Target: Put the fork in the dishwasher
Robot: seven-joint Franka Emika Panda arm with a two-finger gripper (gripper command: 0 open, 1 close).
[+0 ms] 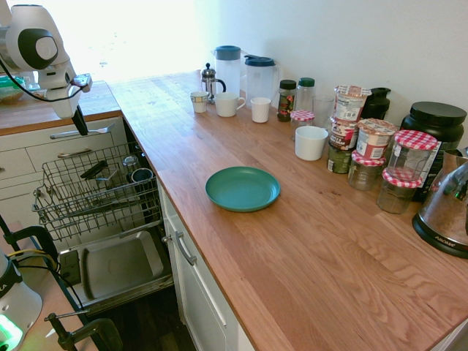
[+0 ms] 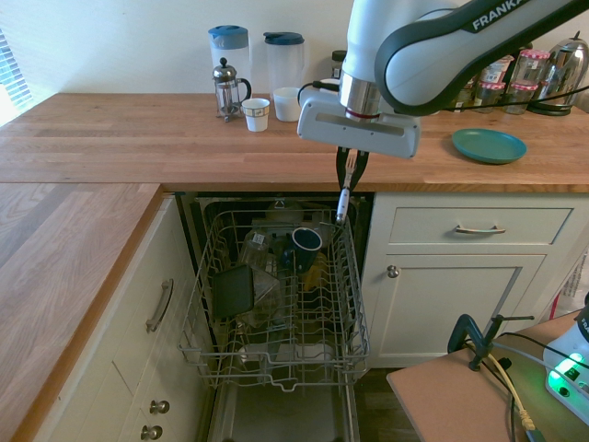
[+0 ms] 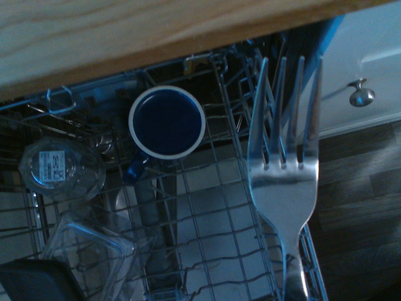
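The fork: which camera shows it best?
The wrist view: the fork fills the frame close up, four tines sharp over the rack. The second exterior view shows it small, hanging handle-down from the gripper above the rack. In the first exterior view I cannot make it out.

"FRANKA" reads in white on the dark band of the robot arm (image 2: 479, 23); print on the jar labels is illegible.

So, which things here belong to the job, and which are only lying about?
Job:
- fork, held in the gripper
- dishwasher

Lying about:
- green plate
- blue mug in the rack
- French press
- jars
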